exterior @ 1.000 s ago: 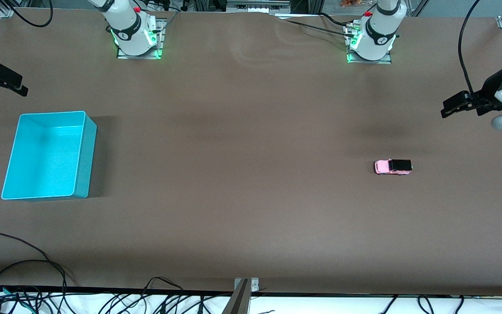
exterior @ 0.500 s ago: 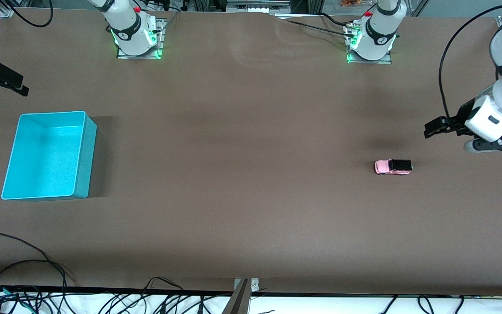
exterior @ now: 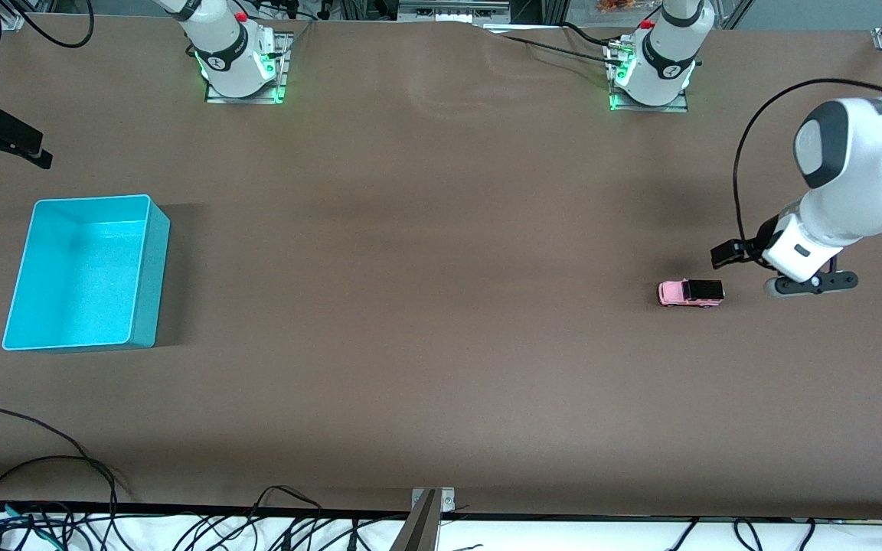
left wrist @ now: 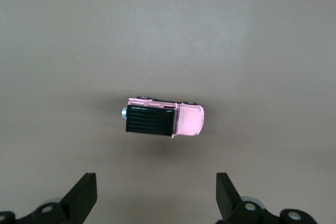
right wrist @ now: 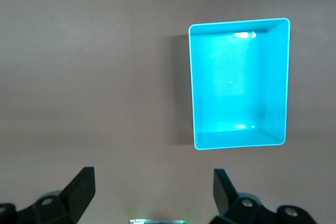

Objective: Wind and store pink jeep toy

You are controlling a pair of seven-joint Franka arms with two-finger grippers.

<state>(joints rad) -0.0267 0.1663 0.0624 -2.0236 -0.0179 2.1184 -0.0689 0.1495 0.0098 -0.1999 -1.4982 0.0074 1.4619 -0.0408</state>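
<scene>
pink jeep toy (exterior: 690,292) beside open left pincer (exterior: 726,254)

Pink jeep toy (exterior: 690,293) sits alone on bare bench (exterior: 426,306), open room all round it, nothing touching. Left pincer (left wrist: 156,198), fingers wide apart, hangs over bench just beside jeep w/ unblocked gap. Only bulky obstacle: turquoise bin (exterior: 85,272), well apart at right arm's end. Right pincer (right wrist: 153,195) spread wide, up near bin.
</scene>
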